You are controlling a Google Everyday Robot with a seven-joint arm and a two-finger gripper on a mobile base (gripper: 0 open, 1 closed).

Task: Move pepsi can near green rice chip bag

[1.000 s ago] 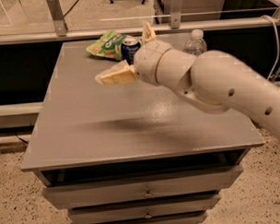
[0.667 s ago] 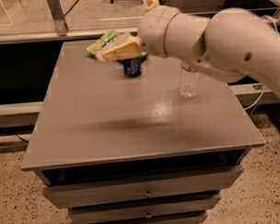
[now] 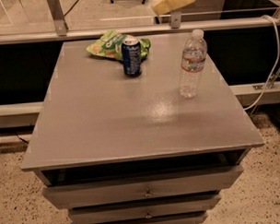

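Camera view looks down on a grey flat-topped table (image 3: 131, 128) with drawers below it. The small dark blue metal pepsi can (image 3: 131, 57), with a silver top, stands upright toward the far edge, left of centre. It is directly in front of the flat crinkled bright green rice chip bag (image 3: 107, 43), and the two either touch or are just beside each other; from this angle I cannot tell which. A taller clear plastic water bottle (image 3: 192, 63) stands well apart to the right.

Only a pale yellow piece of the gripper (image 3: 175, 1) shows, high at the top edge beyond the table's far side and well clear of the can. How far open it is I cannot tell. Nothing on the table is in its hold, and the can stands free.

Judged from this layout, the can already sits near the bag, so the task looks met or nearly so.

If it needed another grasp, the can should be stiff but thin-walled and smooth, so likely to slip or dent under hard squeezing. Whether it is full or empty cannot be told. The best hold would be across the middle of its round side, below the rim. The bag looks soft and light and would probably slide if nudged.
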